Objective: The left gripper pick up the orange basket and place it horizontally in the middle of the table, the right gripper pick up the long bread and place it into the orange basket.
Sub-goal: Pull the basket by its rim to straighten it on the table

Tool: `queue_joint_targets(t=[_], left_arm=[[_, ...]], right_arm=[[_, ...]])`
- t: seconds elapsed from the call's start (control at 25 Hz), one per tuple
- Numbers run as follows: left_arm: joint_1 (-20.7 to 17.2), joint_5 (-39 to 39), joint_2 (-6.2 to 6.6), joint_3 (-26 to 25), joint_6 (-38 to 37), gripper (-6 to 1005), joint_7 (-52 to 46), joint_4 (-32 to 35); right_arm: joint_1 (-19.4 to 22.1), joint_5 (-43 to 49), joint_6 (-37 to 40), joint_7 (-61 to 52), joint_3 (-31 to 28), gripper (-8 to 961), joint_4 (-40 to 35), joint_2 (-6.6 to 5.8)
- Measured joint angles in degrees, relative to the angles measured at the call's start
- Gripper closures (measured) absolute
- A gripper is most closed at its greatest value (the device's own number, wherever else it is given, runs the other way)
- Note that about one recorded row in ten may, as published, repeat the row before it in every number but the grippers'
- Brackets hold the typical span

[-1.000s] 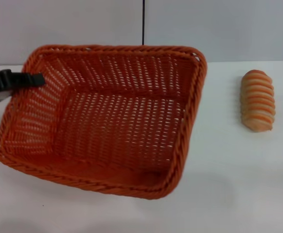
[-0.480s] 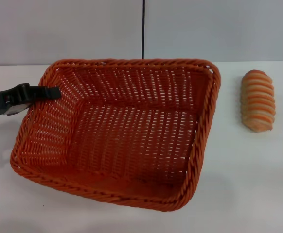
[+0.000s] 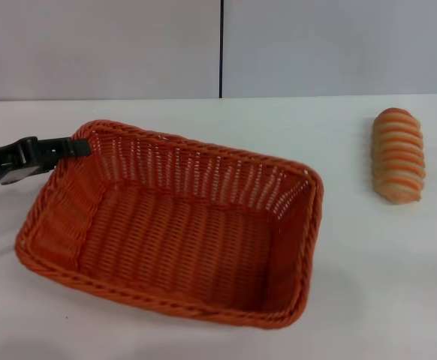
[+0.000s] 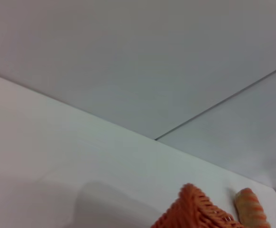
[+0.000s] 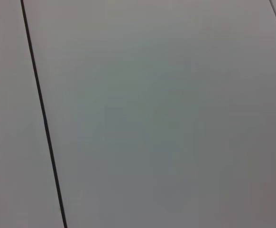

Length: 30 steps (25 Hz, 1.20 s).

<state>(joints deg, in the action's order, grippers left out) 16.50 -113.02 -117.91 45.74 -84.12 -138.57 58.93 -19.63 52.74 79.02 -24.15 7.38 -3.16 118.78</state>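
Observation:
The orange basket [image 3: 181, 232] lies flat on the white table [image 3: 369, 285], left of centre, its long side running slightly askew. My left gripper [image 3: 74, 147] reaches in from the left, opening at the braided rim at the basket's far-left corner. The long bread [image 3: 399, 154] lies on the table at the right, well apart from the basket, with its ridged top up. The left wrist view catches a corner of the basket rim [image 4: 195, 211] and the long bread [image 4: 251, 209] beyond it. My right gripper is out of view.
A grey wall with a dark vertical seam [image 3: 221, 49] stands behind the table. Bare tabletop lies between the basket and the bread. The right wrist view holds only the wall and its seam [image 5: 43, 118].
The basket was tilted up toward the head camera and has come down flat onto the table, shifting right. The left gripper came in and lowered with it. The bread stayed put.

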Motion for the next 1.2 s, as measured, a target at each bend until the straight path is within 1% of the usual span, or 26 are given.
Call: queue_joint_targets(t=[0.04, 0.08, 0.2, 0.36, 0.4, 0.44, 0.52, 0.56, 0.6, 0.68, 0.72, 0.76, 0.8, 0.88, 0.96, 1.0, 1.04, 1.08, 1.12, 1.16, 1.2], left_arm=[[0.0, 0.0, 0.0, 0.0, 0.0, 674, 0.0, 0.0], [-0.39, -0.42, 0.29, 0.06, -0.77, 652, -0.26, 0.05], [-0.47, -1.32, 0.4, 0.06, -1.69, 551, -0.52, 0.24], [-0.14, -3.51, 0.64, -0.21, -5.45, 416, -1.07, 0.61], [-0.14, -3.51, 0.64, -0.21, -5.45, 394, -1.07, 0.61], [-0.01, -3.91, 0.97, -0.58, -7.41, 372, -1.14, 0.66], [0.07, -3.91, 1.21, -0.73, -8.42, 327, -1.14, 0.7], [0.19, -3.92, 1.56, -0.81, -9.77, 305, -1.01, 0.71], [0.19, -3.92, 1.56, -0.81, -9.77, 305, -1.01, 0.71], [0.33, -3.91, 2.25, -0.95, -11.24, 305, -0.87, 0.65], [0.33, -3.91, 2.25, -0.95, -11.24, 305, -0.87, 0.65], [0.45, -3.94, 2.68, -0.95, -11.87, 304, -0.76, 0.35], [0.45, -3.94, 2.68, -0.95, -11.87, 304, -0.76, 0.35], [0.54, -4.07, 3.07, -0.94, -12.21, 304, -0.6, 0.06], [0.47, -4.36, 3.83, -0.94, -12.29, 304, -0.46, -0.1], [0.47, -4.36, 3.83, -0.94, -12.29, 304, -0.46, -0.1], [0.41, -4.52, 4.24, -0.93, -12.39, 304, -0.14, -0.26], [0.41, -4.55, 4.64, -0.97, -12.42, 304, 0.45, -0.59], [0.41, -4.55, 4.64, -0.97, -12.42, 304, 0.45, -0.59], [0.49, -4.59, 5.07, -1.82, -12.44, 303, 1.73, -1.33], [0.49, -4.59, 5.07, -1.82, -12.44, 303, 1.73, -1.33]], right_arm=[[0.0, 0.0, 0.07, -0.05, 0.0, 347, -0.01, -0.01], [-0.03, 0.0, 0.15, -0.14, 0.0, 347, -0.08, -0.01], [-0.06, 0.0, 0.17, -0.15, 0.0, 347, -0.14, -0.03], [0.04, 0.0, 0.06, -0.17, 0.01, 348, -0.25, -0.04], [0.04, 0.0, 0.06, -0.17, 0.01, 348, -0.25, -0.04], [0.06, 0.0, -0.09, -0.18, 0.04, 348, -0.3, -0.09], [0.04, 0.0, -0.12, -0.19, 0.06, 348, -0.32, -0.11], [-0.05, 0.0, -0.13, -0.19, 0.07, 348, -0.34, -0.13], [-0.05, 0.0, -0.13, -0.19, 0.07, 348, -0.34, -0.13], [-0.11, -0.01, -0.15, -0.19, 0.2, 348, -0.36, -0.13], [-0.11, -0.01, -0.15, -0.19, 0.2, 348, -0.36, -0.13], [-0.16, -0.01, -0.17, -0.19, 0.58, 348, -0.36, -0.13], [-0.16, -0.01, -0.17, -0.19, 0.58, 348, -0.36, -0.13], [-0.28, -0.01, -0.19, -0.2, 1.07, 349, -0.35, -0.13], [-0.48, -0.01, -0.25, -0.19, 1.44, 349, -0.41, -0.17], [-0.48, -0.01, -0.25, -0.19, 1.44, 349, -0.41, -0.17], [-0.56, -0.01, -0.27, -0.2, 1.55, 349, -0.44, -0.2], [-0.65, -0.01, -0.36, -0.71, 1.92, 349, -0.65, -0.25], [-0.67, -0.01, -0.6, -1.71, 2.59, 349, -1.13, -0.27], [-0.67, 0.11, -1.03, -3.32, 3.57, 349, -1.91, -0.28], [-0.67, 0.11, -1.03, -3.32, 3.57, 349, -1.91, -0.28]])
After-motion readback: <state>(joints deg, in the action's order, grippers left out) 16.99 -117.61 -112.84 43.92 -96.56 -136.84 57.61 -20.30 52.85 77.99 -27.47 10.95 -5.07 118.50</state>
